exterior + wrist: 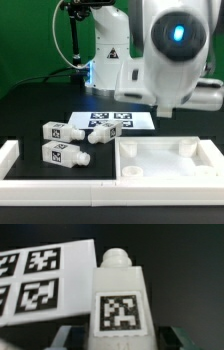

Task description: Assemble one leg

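In the wrist view a white square-section leg [120, 286] fills the middle, with its round peg [117, 258] pointing away and a black-and-white tag on the face toward the camera. My gripper [120, 340] straddles its near end, with the pads [74, 336] pressed against both sides. In the exterior view the gripper and most of this leg are hidden behind the arm [170, 50]. Three more legs [62, 131] [63, 153] lie on the black table at the exterior view's left.
The marker board [112, 121] lies mid-table and also shows in the wrist view [40, 280] beside the held leg. A large white tray-like panel [165, 158] lies at the exterior view's right. A white rail [60, 184] borders the near and left edges.
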Robot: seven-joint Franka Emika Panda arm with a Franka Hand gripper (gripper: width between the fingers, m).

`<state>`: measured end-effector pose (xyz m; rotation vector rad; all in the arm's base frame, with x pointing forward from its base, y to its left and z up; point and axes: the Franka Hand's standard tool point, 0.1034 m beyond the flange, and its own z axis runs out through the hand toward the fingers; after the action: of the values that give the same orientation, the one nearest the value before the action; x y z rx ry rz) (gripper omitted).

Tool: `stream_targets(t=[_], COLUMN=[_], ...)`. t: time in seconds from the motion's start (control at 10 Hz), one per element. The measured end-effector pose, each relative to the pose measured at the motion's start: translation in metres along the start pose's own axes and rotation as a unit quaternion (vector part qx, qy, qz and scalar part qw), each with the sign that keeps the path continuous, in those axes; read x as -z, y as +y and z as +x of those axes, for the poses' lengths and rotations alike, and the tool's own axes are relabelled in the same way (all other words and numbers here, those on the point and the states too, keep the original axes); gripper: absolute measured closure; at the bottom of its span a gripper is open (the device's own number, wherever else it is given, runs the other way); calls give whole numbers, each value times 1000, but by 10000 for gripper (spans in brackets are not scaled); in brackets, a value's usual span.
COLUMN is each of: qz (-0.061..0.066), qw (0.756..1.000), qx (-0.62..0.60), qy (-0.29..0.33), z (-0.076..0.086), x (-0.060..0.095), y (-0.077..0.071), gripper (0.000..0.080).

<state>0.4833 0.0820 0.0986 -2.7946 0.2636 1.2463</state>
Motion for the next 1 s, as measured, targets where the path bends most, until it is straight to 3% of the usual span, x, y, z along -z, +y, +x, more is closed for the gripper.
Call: stream_targets(t=[0.1, 0.2, 0.3, 0.6, 0.7, 0.9, 1.0], qz=[8, 12, 12, 25, 24, 38, 40], qw=[999, 997, 995, 980, 974, 947, 937], qx=[9, 11, 12, 16, 23, 44, 52], qy=[40, 77, 95, 199, 224, 315, 342], z=[8, 12, 10, 16, 15, 31, 35], x=[27, 32, 26, 39, 60, 117, 131], y=[1, -2, -4, -10, -16, -30, -34], gripper=[512, 512, 512, 512, 512, 512, 512])
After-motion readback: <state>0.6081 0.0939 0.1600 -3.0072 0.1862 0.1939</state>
